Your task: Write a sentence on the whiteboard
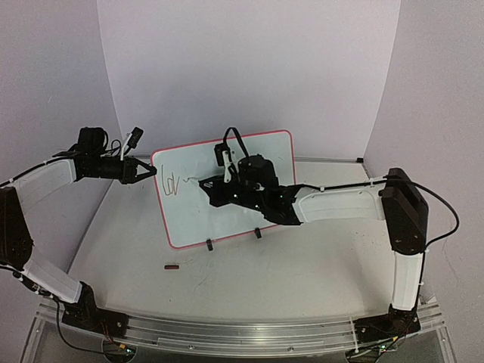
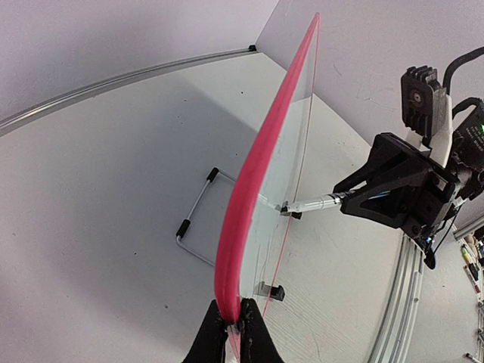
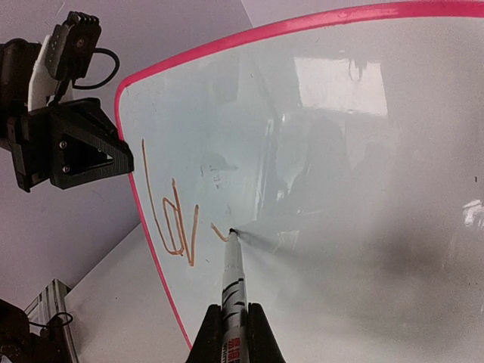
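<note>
The whiteboard (image 1: 265, 155) stands tilted on the table, white with a red-pink frame (image 2: 249, 204). My left gripper (image 1: 151, 172) is shut on its left edge, and the left wrist view shows the frame pinched between the fingers (image 2: 236, 325). My right gripper (image 3: 233, 318) is shut on a white marker (image 3: 234, 280). The marker's tip touches the board just right of the writing. Only the start of the sentence (image 3: 170, 219) shows: thin orange-brown strokes like "lov" near the board's left edge (image 1: 172, 184). The right gripper (image 1: 210, 187) hides part of the board's middle.
Two black clip feet (image 1: 209, 244) (image 1: 258, 233) hold the board's lower edge, and a wire stand (image 2: 198, 219) props it from behind. A small dark red piece (image 1: 172, 266) lies on the table in front. An aluminium rail (image 1: 242, 329) runs along the near edge.
</note>
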Robot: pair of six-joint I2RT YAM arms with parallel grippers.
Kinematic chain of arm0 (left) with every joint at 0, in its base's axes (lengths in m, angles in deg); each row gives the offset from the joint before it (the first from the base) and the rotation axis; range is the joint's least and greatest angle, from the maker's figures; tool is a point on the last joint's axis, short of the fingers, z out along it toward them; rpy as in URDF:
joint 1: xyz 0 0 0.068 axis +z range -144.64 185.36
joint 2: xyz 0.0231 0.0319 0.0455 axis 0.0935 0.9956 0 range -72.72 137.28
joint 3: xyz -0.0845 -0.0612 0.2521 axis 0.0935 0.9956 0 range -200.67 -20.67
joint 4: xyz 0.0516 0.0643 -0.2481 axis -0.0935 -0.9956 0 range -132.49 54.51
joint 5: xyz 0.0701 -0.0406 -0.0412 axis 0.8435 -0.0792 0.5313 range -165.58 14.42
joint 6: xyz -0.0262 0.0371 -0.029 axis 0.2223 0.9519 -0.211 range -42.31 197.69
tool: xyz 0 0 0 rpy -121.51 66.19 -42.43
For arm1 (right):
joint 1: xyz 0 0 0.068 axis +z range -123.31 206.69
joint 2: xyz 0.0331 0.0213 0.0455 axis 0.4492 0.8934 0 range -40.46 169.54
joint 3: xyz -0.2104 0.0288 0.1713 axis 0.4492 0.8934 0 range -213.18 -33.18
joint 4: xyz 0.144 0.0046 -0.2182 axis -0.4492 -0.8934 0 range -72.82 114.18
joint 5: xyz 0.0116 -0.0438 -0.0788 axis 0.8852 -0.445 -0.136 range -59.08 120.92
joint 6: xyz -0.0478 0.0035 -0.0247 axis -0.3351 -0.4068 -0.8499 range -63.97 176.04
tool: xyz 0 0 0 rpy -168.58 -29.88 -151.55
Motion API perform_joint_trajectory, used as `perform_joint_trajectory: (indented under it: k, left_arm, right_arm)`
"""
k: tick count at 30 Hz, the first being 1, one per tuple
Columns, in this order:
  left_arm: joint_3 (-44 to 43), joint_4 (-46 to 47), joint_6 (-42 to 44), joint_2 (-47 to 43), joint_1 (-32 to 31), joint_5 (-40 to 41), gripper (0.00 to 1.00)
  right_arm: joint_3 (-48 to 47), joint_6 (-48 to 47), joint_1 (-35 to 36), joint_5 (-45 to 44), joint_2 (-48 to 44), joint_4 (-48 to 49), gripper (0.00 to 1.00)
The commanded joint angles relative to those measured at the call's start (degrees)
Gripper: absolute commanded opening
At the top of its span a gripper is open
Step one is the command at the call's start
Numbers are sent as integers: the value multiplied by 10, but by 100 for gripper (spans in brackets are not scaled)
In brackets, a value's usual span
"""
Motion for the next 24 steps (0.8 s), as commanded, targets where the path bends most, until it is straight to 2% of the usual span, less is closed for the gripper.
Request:
perform_joint_trajectory:
  k: [1,14,24]
  left_arm:
    - [-13,-22,20,-2,1,34,0]
    - [-14,-22,21,-2,1,34,0]
    - [-14,-23,21,-2,1,34,0]
  right_arm:
    - [-14,-8,-8,-35,-23,20,0]
    - [-63,0,-10,11,22,-1,0]
    - [-56,9,-10,33,35,-14,0]
